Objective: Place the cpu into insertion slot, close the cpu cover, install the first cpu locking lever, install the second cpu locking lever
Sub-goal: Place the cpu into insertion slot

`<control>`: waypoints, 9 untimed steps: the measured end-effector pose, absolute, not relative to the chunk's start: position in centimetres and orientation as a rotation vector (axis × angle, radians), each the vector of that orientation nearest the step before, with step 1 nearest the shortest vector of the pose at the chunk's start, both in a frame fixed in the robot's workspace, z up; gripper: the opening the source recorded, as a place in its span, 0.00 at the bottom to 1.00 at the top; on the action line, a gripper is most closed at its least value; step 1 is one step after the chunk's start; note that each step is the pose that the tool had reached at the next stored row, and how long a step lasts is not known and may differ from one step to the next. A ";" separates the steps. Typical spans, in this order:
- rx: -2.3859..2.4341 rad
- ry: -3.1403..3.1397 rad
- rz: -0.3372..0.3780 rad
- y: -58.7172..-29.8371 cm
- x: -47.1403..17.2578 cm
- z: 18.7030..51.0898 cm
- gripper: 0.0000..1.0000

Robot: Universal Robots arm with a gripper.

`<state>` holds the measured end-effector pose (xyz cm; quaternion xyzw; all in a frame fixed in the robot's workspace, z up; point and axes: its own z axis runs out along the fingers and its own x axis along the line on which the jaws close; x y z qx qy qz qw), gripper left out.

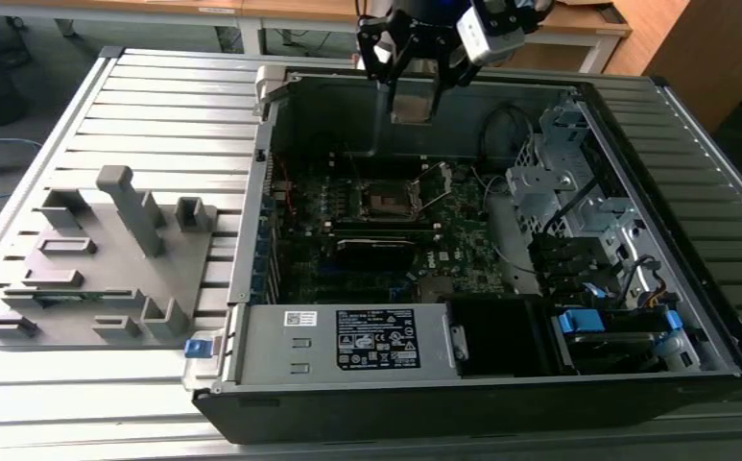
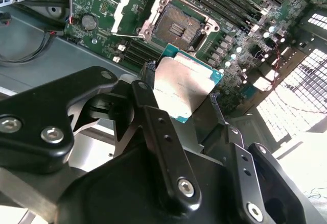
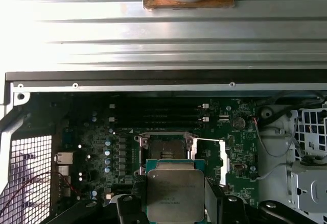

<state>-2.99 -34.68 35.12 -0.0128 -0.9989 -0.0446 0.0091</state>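
Gripping the cpu (image 1: 413, 101) by two opposite edges, my hand (image 1: 413, 108) hangs above the open computer case (image 1: 252, 221) in the exterior view, with the insertion slot (image 1: 390, 200) lower down on the motherboard. In the second wrist view my fingers (image 2: 153, 114) pinch the cpu (image 2: 184, 86) clear of the bare slot (image 2: 179, 26); the cpu cover (image 2: 127, 15) stands swung open beside it. In the first wrist view the cpu (image 3: 175, 193) overlaps the slot's (image 3: 164, 150) near edge.

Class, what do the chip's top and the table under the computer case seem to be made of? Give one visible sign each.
The chip: top looks like dull grey metal, matt with soft sheen; green board rim. The table: probably aluminium, pale ribbed slats catching glare.
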 end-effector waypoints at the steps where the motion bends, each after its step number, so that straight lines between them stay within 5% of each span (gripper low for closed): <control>1: -0.040 -3.120 -0.139 -34.7 -3.0 35.1 0.54; 9: -0.040 -3.120 -0.139 -34.7 -3.0 34.8 0.54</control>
